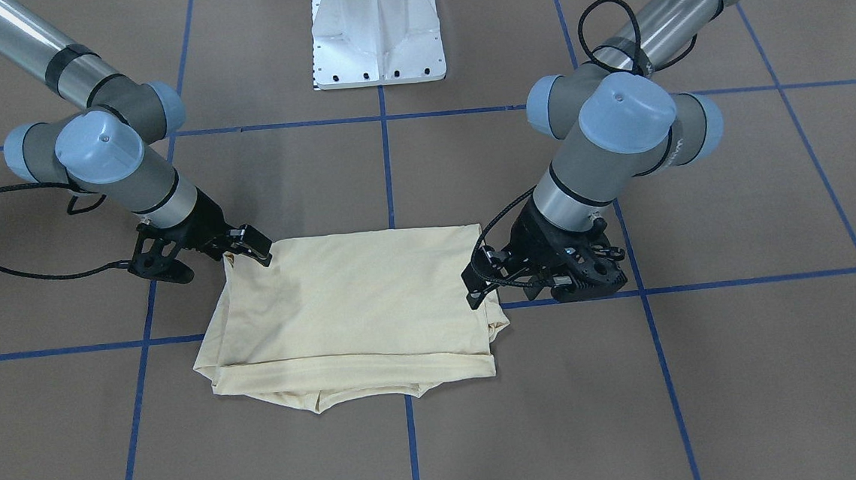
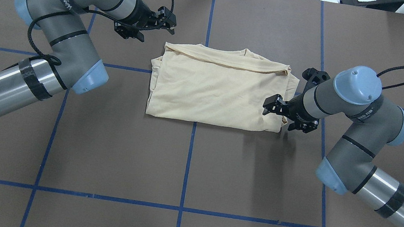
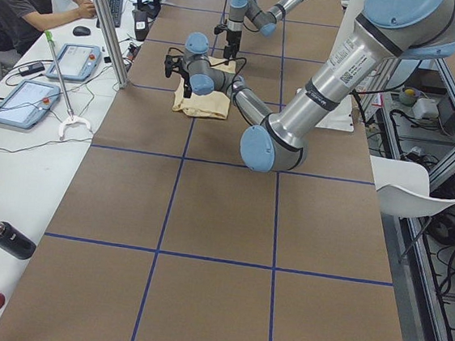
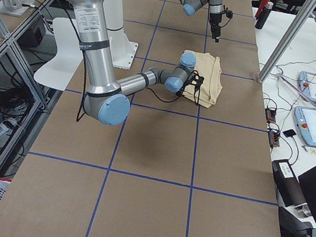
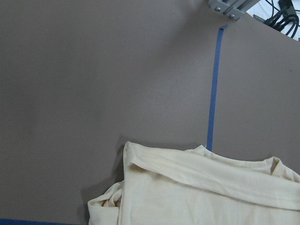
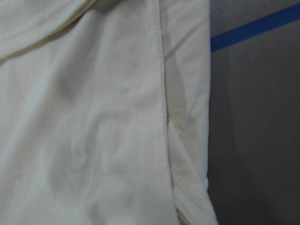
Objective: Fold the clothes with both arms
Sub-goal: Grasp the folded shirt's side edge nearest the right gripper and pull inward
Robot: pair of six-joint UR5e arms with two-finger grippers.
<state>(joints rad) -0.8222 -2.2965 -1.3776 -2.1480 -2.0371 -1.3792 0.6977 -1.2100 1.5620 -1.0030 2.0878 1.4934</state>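
Fingers of the left gripper stand apart and hold nothing, raised just past the far left corner of the T-shirt. The right gripper is likewise parted, low over the T-shirt's right edge toward its near corner. Brown table runs wide beyond every edge. The T-shirt lies mid-table across the central blue tape line. It is folded to a rough rectangle, plain cream side up, with layered folds along the far edge.
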